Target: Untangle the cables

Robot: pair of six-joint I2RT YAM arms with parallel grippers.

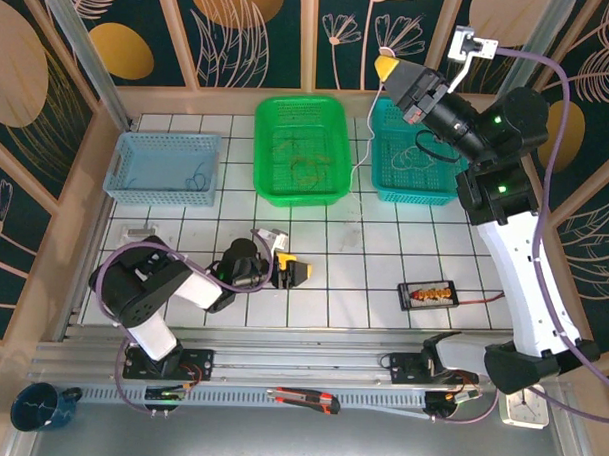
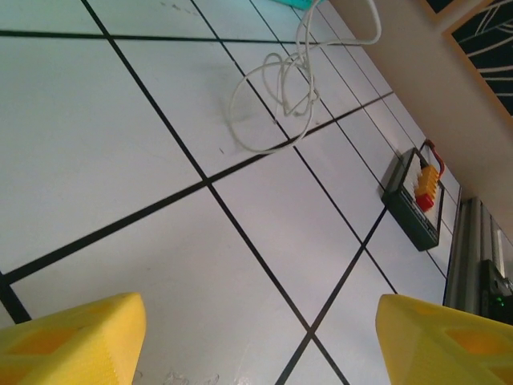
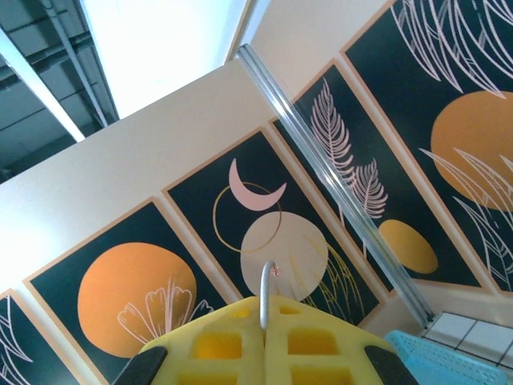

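We take the green basket (image 1: 300,148) at the far side of the table (image 1: 384,241) as our mark. Inside it lies a yellowish-green cable (image 1: 305,166) in loose loops. Just right of the green basket, raised above the gap between it and the teal basket (image 1: 412,157), we see the right gripper (image 1: 387,67). In its wrist view its yellow jaws are pressed together and pinch the white cable (image 3: 264,298), whose end sticks out between them. From that grip the white cable hangs down along the right wall of the green basket and reaches the tiles near the basket's front right corner. There the left wrist view shows it lying in a few tangled loops (image 2: 287,95). On the near side of the green basket, well apart from it, the left gripper (image 1: 293,271) sits low over the tiles. Its yellow fingers (image 2: 72,337) stand wide apart with only bare tile between them, and it holds nothing. To the left of the green basket stands a blue basket (image 1: 165,166) with a thin dark cable (image 1: 193,179) in it, though we cannot tell its colour for sure. A black box (image 1: 428,294) with orange connectors lies on the tiles to the near right of the green basket.
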